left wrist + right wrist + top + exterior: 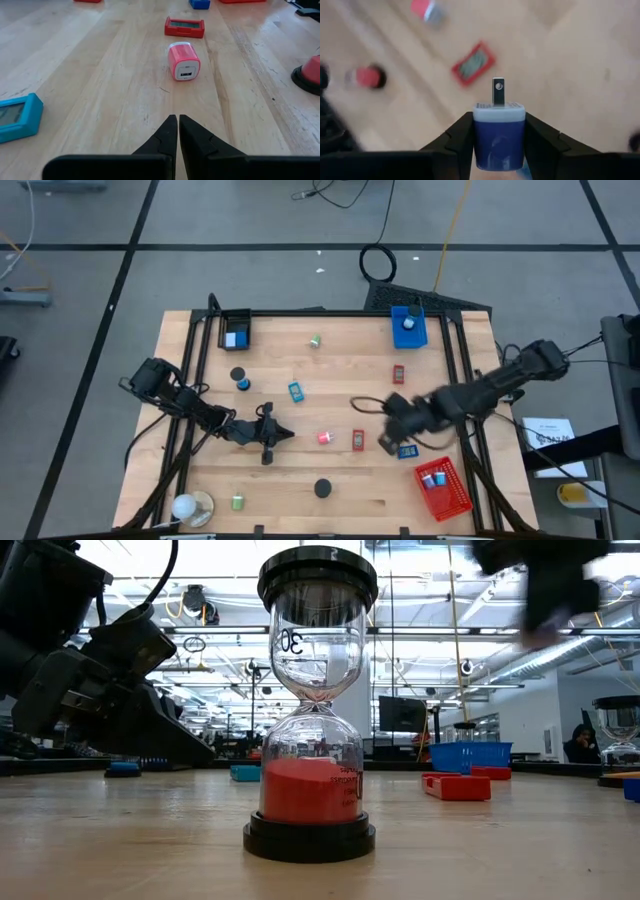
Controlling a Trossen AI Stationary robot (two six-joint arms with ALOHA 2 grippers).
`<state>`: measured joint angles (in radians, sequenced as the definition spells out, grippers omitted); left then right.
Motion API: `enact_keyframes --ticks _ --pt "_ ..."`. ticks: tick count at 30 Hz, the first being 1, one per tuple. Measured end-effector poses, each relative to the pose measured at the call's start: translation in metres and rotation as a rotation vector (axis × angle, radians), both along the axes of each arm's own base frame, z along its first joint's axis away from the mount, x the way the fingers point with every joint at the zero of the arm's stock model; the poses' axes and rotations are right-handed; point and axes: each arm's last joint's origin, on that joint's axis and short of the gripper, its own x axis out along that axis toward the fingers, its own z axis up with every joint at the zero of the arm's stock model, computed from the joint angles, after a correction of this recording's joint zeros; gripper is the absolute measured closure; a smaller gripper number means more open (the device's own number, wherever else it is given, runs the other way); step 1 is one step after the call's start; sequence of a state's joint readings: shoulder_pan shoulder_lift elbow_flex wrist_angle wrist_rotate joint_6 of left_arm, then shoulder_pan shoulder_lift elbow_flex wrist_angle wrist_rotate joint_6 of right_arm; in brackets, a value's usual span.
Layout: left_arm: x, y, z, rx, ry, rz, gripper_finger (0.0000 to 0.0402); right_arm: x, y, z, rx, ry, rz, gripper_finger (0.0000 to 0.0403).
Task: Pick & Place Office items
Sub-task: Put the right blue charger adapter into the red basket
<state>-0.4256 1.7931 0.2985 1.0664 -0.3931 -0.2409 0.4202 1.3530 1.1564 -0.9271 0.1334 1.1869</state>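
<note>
Clearly a light, stiff load: blue plug block [499,134] pinched between the right gripper [499,142] fingers [461,137], prongs up, held at its 2 flat sides above the worktop [350,500] at centre right of the high view. Likely hard smooth plastic, so probably slippery under a loose squeeze; best taken low on the flat faces, clear of the metal prongs. Judged not fragile.

Lower left of centre in the high view: left gripper [177,131], fingers pressed together, empty, pointing at a pink plug block [183,61] lying on its side just ahead. Beyond that, a red flat case [184,27]; at the lower left of the left wrist view, a blue flat case [17,117].

Red tray [455,492] at lower right of the high view, already holding small items, near the right gripper.
</note>
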Motion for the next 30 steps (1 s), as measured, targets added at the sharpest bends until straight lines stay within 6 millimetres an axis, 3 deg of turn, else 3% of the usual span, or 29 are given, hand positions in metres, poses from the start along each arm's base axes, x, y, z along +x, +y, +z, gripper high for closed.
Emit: enact_keyframes --ticks 12,20,25,30 --pt "0.000 0.000 0.000 0.001 0.000 -0.001 0.0376 -0.064 0.081 -0.004 0.106 0.070 -0.104 0.0279" --pt "0.000 0.000 0.000 0.001 0.000 0.000 0.0376 -0.095 0.131 -0.038 0.115 0.219 -0.211 0.0279" --pt "0.000 0.000 0.000 0.001 0.000 0.000 0.0376 -0.101 0.150 -0.057 0.123 0.303 -0.230 0.0272" --pt "0.000 0.000 0.000 0.001 0.000 0.000 0.0376 -0.101 0.154 -0.067 0.099 0.345 -0.237 0.0270"
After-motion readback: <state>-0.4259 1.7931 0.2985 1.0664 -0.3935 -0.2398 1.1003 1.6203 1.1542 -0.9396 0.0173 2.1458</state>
